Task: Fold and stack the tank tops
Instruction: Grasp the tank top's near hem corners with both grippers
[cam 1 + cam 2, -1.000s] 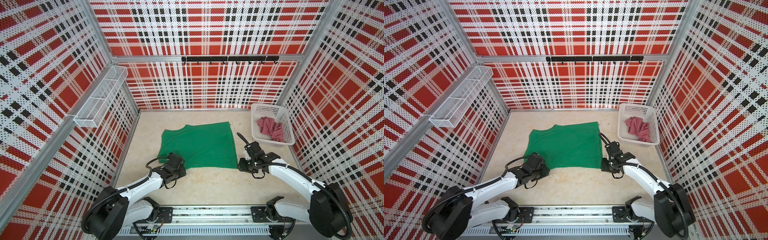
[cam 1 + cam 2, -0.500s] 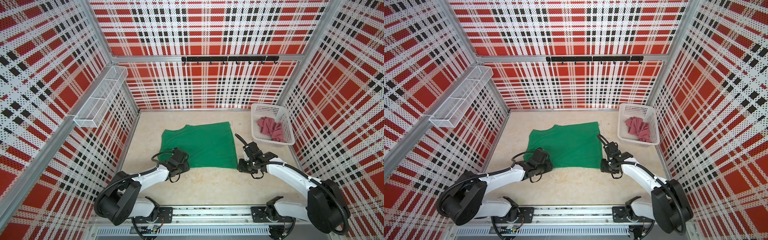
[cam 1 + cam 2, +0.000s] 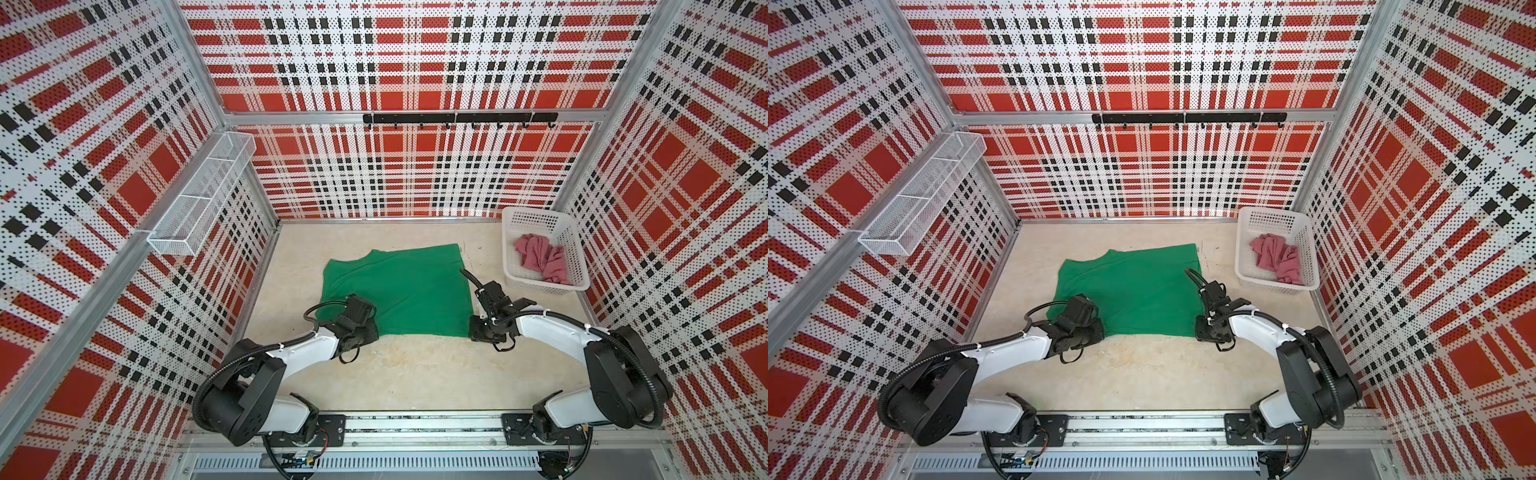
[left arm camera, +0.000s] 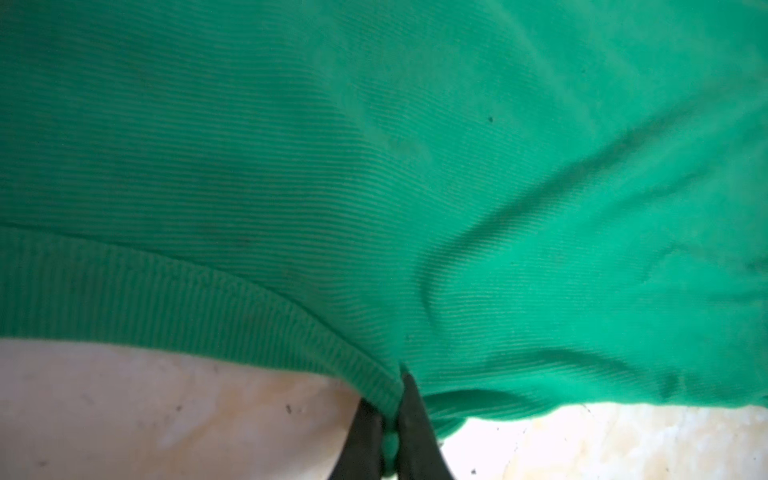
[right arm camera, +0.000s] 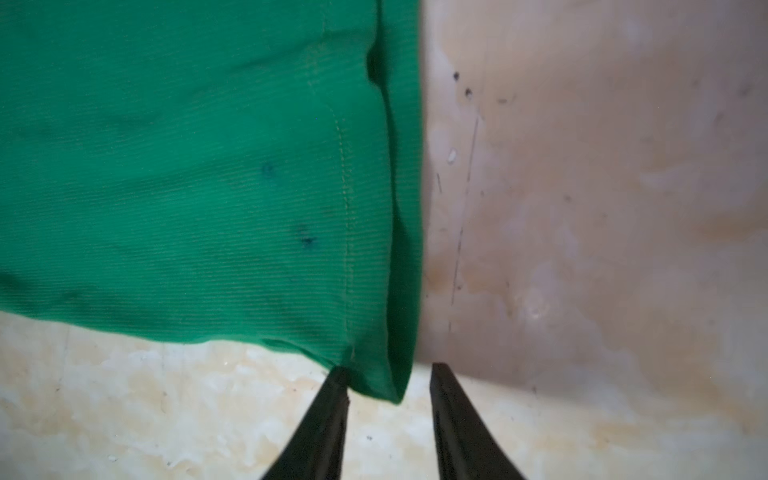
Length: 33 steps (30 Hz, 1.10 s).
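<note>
The green tank top (image 3: 399,291) (image 3: 1133,291) lies spread flat on the table in both top views. My left gripper (image 4: 390,399) is shut on its near left corner, with ribbed hem pinched between the black fingers (image 4: 415,415). In a top view that gripper (image 3: 361,326) sits low over the same corner. My right gripper (image 5: 388,370) is open at the near right corner (image 5: 395,386), which lies between the jaws and touches one finger. The pink tank top (image 3: 540,259) (image 3: 1277,257) lies crumpled in the white basket (image 3: 532,216) (image 3: 1271,216).
The basket stands at the back right, against the plaid wall. A white wire shelf (image 3: 199,199) hangs on the left wall and a black hook rail (image 3: 457,118) on the back wall. Bare beige table (image 3: 415,374) stretches in front of the green top.
My left gripper slid forward onto the green top's near left corner and closed on it. The right gripper's jaws narrowed a little around the near right corner.
</note>
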Motion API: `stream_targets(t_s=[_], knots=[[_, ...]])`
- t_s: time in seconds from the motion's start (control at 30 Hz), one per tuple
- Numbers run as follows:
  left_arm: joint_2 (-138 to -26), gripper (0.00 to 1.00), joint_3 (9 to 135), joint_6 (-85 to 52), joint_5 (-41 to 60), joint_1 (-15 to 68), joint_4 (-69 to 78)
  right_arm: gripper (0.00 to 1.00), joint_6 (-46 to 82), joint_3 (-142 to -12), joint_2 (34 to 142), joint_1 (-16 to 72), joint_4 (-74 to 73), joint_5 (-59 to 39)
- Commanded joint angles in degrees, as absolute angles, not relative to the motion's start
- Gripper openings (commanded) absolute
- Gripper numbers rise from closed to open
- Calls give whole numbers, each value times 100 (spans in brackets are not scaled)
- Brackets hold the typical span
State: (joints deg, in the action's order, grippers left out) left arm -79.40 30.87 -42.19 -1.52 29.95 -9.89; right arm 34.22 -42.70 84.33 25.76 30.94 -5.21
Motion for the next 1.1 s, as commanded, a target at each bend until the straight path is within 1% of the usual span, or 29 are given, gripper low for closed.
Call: stream_targets(t_s=[0.0, 0.03, 0.17, 0.2, 0.33, 0.53, 0.7, 0.83, 1.07], knots=[[-7954, 2, 3207, -4054, -140, 2929, -1122, 29, 3414, -4384, 8621, 2619, 2897, -438], [-7939, 0, 3215, -4031, -161, 2919, -1154, 25, 3421, -4386, 8639, 2626, 2911, -435], [-7812, 0, 3204, -3981, -259, 2892, -1290, 3, 3471, -4352, 8547, 2654, 3089, -309], [-7784, 0, 3187, -3981, -264, 2884, -1323, 0, 3487, -4338, 8495, 2659, 3163, -287], [-7605, 0, 3080, -4040, -248, 2931, -1538, 0, 3607, -4214, 8216, 2739, 3434, -281], [-6983, 0, 2858, -4308, -208, 3093, -2087, 0, 3762, -4078, 7777, 2917, 4039, -299], [-6568, 0, 2954, -4349, -298, 3099, -2462, 0, 3586, -4360, 7583, 2918, 4679, -152], [-6775, 0, 3362, -4012, -316, 3042, -2741, 0, 3293, -4846, 7764, 2918, 4987, -64], [-7526, 0, 4081, -3346, -326, 2947, -3008, 0, 2719, -5608, 8386, 2815, 5169, 112]])
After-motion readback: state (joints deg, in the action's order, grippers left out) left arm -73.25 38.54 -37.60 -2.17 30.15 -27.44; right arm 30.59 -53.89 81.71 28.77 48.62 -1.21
